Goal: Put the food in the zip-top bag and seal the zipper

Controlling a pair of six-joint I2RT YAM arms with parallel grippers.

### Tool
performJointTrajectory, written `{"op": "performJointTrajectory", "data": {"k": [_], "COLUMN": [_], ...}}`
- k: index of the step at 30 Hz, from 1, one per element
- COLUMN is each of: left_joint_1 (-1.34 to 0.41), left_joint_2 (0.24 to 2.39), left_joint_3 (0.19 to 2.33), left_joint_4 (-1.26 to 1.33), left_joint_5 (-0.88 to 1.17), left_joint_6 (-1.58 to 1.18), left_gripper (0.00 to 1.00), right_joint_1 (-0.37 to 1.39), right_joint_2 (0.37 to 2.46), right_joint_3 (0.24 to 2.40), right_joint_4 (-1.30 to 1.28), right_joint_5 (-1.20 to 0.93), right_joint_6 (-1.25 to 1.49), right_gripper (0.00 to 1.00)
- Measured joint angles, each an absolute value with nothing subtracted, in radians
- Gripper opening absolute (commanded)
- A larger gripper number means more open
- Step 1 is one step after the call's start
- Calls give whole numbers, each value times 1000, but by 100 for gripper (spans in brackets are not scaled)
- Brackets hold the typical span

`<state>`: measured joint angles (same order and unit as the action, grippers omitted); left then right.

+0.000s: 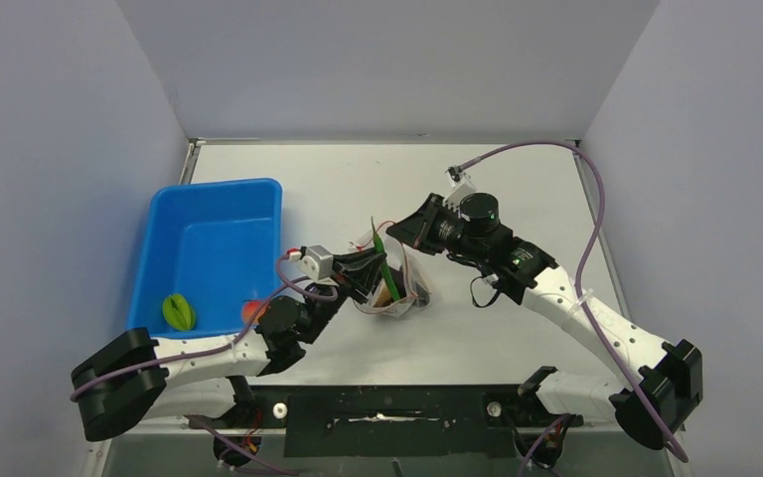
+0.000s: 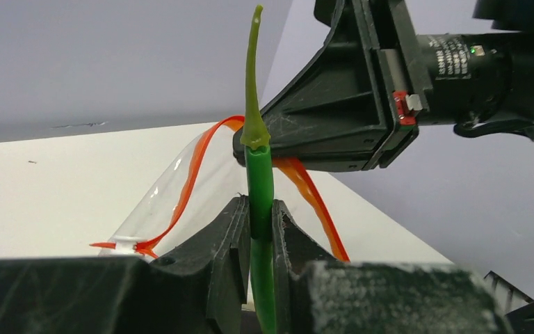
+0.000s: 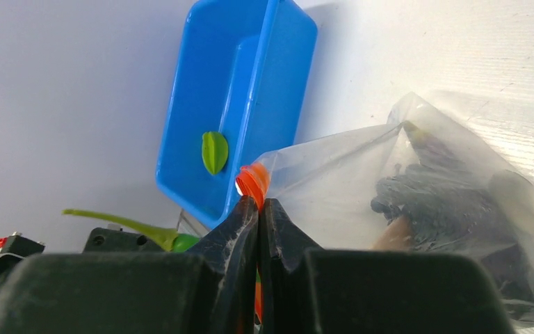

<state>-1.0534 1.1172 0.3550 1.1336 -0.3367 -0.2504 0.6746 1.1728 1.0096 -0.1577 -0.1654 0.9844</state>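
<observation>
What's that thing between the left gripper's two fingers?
A long green pod, clamped upright in the left gripper. The left wrist view shows it best.

Centre frame, the bag hangs from the right gripper, a pod standing in its mouth. Left of it, the tray holds a fruit at its lower-left corner.

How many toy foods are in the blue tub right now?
2. A lime-green fruit lies near the blue tub's near-left corner; an orange-red fruit sits at its near-right corner, partly behind the left arm. Others may be hidden there.
</observation>
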Motion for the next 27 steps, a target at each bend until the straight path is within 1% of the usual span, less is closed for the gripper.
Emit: {"op": "performJointTrajectory", "data": {"k": [3,6,7,8,11,12,13,15,17,23,27], "left_joint_1": [-1054,-1055,-1056,-1056,-1059,-1060,-1060,-1061,-1062,-1062,-1061], "left_joint_2": [1171,1219,1236,1251,1274,1273,1264,1226,1146,859,765], "left_joint_3": [352,344,334,322,308,308,308,308,311,413,485], "left_joint_4": [1180,1269,1309,1346,1399,1401,1394,1346,1240,778,522], "left_joint_5": [-356,-368,-371,-373,-371,-369,-369,-374,-386,-455,-499], "left_joint_6": [-238,-224,-222,-220,-212,-212,-218,-224,-233,-285,-335], "left_gripper": [4,8,13,21,49,55,58,59,60,59,58], "right_joint_1": [675,675,675,675,675,675,674,670,660,606,590], "right_joint_2": [1170,1167,1167,1167,1167,1167,1167,1166,1163,1137,1136], "right_joint_3": [1010,1010,1010,1010,1010,1010,1010,1010,1010,1010,1010], "right_joint_4": [-158,-157,-157,-157,-157,-157,-157,-159,-163,-181,-182], "right_joint_5": [-160,-154,-152,-150,-149,-149,-146,-142,-143,-145,-159], "right_joint_6": [989,996,998,1000,1003,1003,1002,1000,997,982,976], "right_gripper": [0,0,0,0,0,0,0,0,0,0,0]}}
